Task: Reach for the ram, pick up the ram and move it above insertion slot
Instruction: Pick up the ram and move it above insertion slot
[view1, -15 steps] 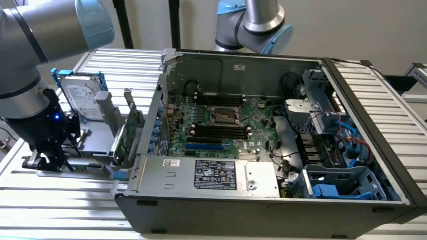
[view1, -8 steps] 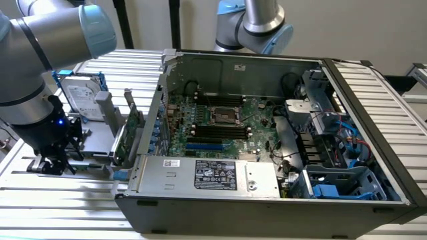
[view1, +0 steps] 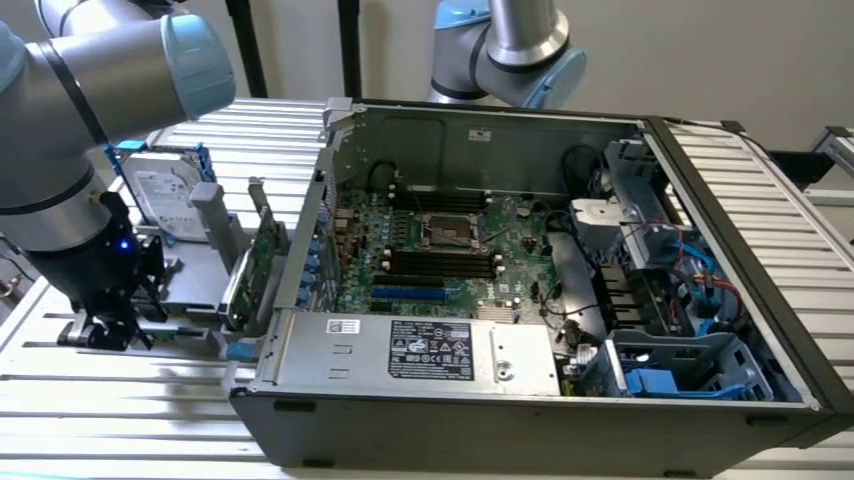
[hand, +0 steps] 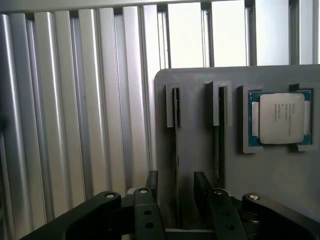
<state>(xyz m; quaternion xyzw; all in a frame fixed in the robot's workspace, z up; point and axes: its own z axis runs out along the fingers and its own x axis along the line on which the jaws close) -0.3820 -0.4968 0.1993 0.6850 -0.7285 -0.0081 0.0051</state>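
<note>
In the wrist view the ram (hand: 176, 135) stands on edge as a thin dark strip in a slot of the grey holder (hand: 195, 100). A second strip like it (hand: 219, 140) stands in the neighbouring slot. My gripper (hand: 176, 181) is open, with one black finger on each side of the first strip and neither touching it. In the exterior view the gripper (view1: 114, 332) hangs low over the holder at the exterior view's left, beside the open computer case (view1: 534, 400). The black memory slots (view1: 441, 264) lie on the motherboard inside the case.
A processor chip (hand: 281, 118) sits in a recess of the holder next to the strips. A hard drive (view1: 167, 200) and a green expansion card (view1: 251, 275) stand upright between my arm and the case wall. A second robot arm (view1: 514, 50) rises behind the case.
</note>
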